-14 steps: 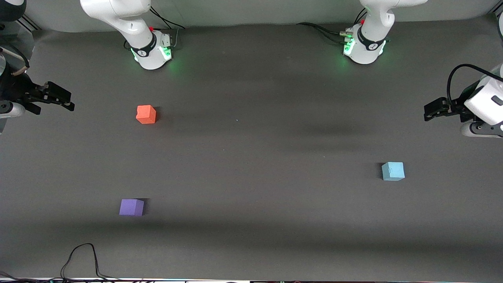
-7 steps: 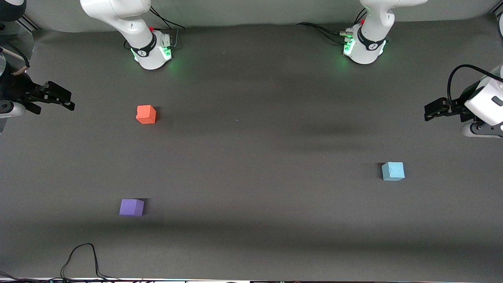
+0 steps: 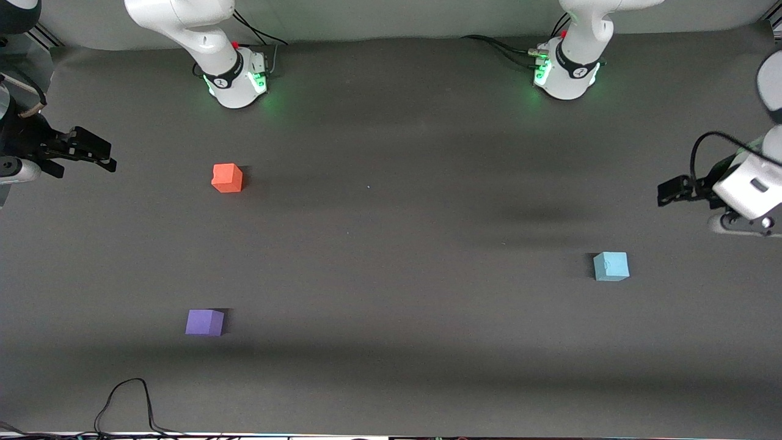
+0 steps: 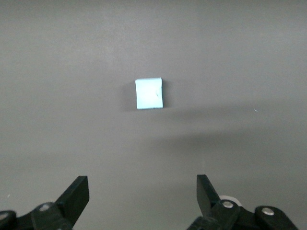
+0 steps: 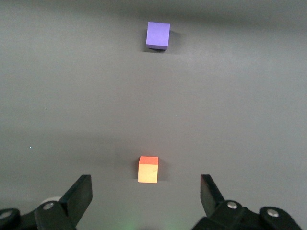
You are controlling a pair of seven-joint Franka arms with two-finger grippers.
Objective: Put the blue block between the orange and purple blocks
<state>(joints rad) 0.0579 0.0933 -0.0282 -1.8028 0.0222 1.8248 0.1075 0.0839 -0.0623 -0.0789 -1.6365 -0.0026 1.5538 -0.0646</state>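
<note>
Front view: we note one change over the last second. The left gripper (image 3: pixel 669 191), up in the air at the left arm's end of the table (image 3: pixel 391 256), has dropped lower in this view and now sits closer to the blue block (image 3: pixel 611 266), and the wrist has tilted. The right gripper (image 3: pixel 91 153) has not shifted; that arm waits at the right arm's end of the table. The three cubes lie where they lay a second ago. The blue block rests on the table toward the left arm's end, well apart from the other two. The orange block (image 3: pixel 227 178) and the purple block (image 3: pixel 204 322) sit toward the right arm's end, the purple one nearer the front camera, with bare table between them.

Left wrist view: the left gripper (image 4: pixel 143 196) has its jaws spread wide and holds nothing. The blue block (image 4: pixel 149 93) lies ahead of it, roughly centred between the fingers, not touched.

Right wrist view: the right gripper (image 5: pixel 146 194) is likewise spread and empty. The orange block (image 5: pixel 148 169) lies close ahead of it, the purple block (image 5: pixel 158 35) farther out.

We judge that the left arm has begun its approach to the blue block; the grasp, the carry and the placement all remain to be done
</note>
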